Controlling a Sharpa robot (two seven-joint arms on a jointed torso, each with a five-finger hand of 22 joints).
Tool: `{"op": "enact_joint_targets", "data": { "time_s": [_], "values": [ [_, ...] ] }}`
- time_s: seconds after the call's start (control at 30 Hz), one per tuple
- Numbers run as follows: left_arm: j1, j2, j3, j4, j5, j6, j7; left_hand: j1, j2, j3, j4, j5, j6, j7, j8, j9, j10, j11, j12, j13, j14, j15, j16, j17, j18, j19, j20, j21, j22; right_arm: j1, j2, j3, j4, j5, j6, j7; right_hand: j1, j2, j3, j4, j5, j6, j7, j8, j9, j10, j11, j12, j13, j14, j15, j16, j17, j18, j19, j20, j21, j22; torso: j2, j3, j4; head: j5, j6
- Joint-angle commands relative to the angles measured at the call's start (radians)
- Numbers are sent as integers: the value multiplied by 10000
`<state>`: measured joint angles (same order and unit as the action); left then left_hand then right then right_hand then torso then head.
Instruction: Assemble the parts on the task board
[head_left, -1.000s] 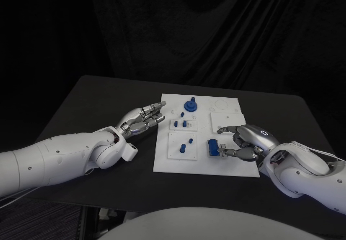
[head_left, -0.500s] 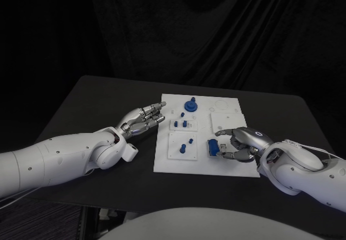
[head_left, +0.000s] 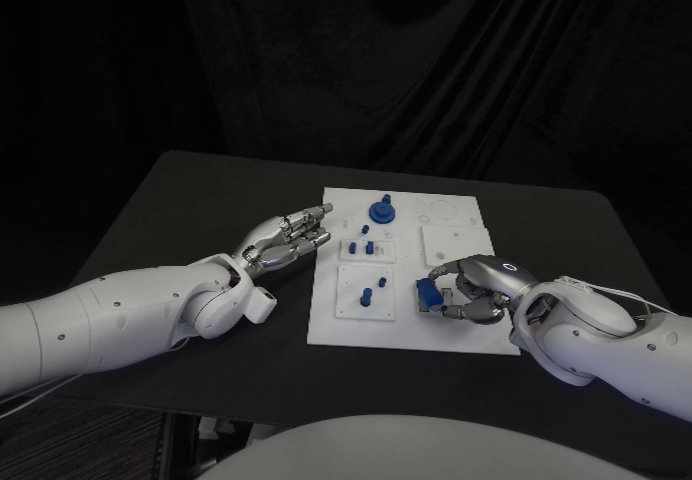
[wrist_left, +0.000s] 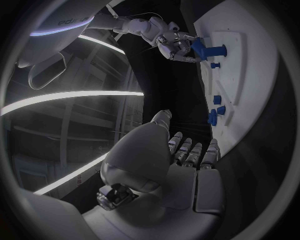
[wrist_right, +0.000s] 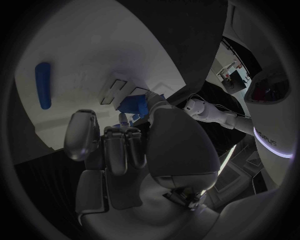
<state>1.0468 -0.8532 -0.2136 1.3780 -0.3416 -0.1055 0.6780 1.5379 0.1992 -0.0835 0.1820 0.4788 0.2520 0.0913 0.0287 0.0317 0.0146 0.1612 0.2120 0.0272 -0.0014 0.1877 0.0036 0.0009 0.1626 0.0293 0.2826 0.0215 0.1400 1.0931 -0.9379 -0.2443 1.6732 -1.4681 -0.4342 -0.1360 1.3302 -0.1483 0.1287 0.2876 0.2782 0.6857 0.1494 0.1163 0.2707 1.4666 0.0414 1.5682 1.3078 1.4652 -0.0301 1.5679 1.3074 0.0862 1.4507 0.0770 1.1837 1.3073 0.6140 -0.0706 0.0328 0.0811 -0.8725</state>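
The white task board (head_left: 411, 335) is lying in the middle of the black table (head_left: 188, 200), with several blue parts standing on it. The right hand (head_left: 473, 287) is reaching in over the board's near right portion, its fingers curling around a blue block-shaped part (head_left: 428, 295) and gripping it; in the left wrist view the same hand (wrist_left: 170, 41) is closing on this part (wrist_left: 206, 49) just above the board (wrist_left: 250, 60), and in the right wrist view the part (wrist_right: 133, 105) is showing between the fingertips (wrist_right: 128, 120) against the board (wrist_right: 81, 55). Whether the block is touching the board or being held just off it cannot be told. The left hand (head_left: 289, 237) is hovering beside the board's left edge, holding nothing, its fingers extended and slightly apart, pointing toward the board; the left wrist view is showing the hand (wrist_left: 181, 155) with its fingers (wrist_left: 210, 152) straight. A round blue knob-shaped part (head_left: 382, 211) is standing at the board's far side, a cluster of small blue pegs (head_left: 364, 245) is sitting just nearer, and an elongated blue part (head_left: 369, 295) is standing on the near left panel, also appearing in the right wrist view (wrist_right: 42, 85)
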Motion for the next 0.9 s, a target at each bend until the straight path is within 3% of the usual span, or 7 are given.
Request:
{"op": "enact_joint_targets", "data": {
  "time_s": [0.03,0.2,0.63,0.9],
  "values": [
    [-17,19,8,8,16,119,186,-25,60,65,18,46,-41,47,60,12,-3,-12,43,13,14,17,-36,-9,66,23,50,9,-9,-5,26,7,-48,130,123,-112,-14,103,35,-29,-2,71,-20,39,-29,1042,82,26,2630,1056,94,29,2634,-112,5,50,45,1633,2,3,0,31,-1],
    [-20,8,8,11,16,117,183,-25,60,65,18,46,-41,47,60,12,-3,-12,43,13,14,17,-36,-9,66,23,50,9,-9,-2,58,15,-88,151,46,-77,101,162,83,-98,-13,-91,-9,-31,-181,1042,79,26,2630,1056,101,29,2634,-103,-5,67,12,1624,3,-2,-6,49,-1],
    [-25,4,8,19,16,131,173,-26,64,81,7,45,-39,42,57,12,-4,0,48,14,14,19,-36,-9,67,23,51,8,-12,-1,-6,23,33,160,-124,38,110,169,83,-103,-19,2,-27,-27,-175,1042,57,26,2630,1056,90,29,2634,-95,-15,66,-16,1616,5,3,-11,86,-1],
    [-30,-15,8,31,16,132,172,-26,64,81,7,45,-39,42,57,12,-4,0,48,14,14,19,-36,-9,67,23,51,8,-12,-1,-150,23,238,161,-328,168,-98,-25,-68,34,-3,-347,-56,-156,-467,1042,15,26,2630,1056,51,29,2634,-85,-28,43,-43,1609,17,6,-21,99,-1]
  ]
}}
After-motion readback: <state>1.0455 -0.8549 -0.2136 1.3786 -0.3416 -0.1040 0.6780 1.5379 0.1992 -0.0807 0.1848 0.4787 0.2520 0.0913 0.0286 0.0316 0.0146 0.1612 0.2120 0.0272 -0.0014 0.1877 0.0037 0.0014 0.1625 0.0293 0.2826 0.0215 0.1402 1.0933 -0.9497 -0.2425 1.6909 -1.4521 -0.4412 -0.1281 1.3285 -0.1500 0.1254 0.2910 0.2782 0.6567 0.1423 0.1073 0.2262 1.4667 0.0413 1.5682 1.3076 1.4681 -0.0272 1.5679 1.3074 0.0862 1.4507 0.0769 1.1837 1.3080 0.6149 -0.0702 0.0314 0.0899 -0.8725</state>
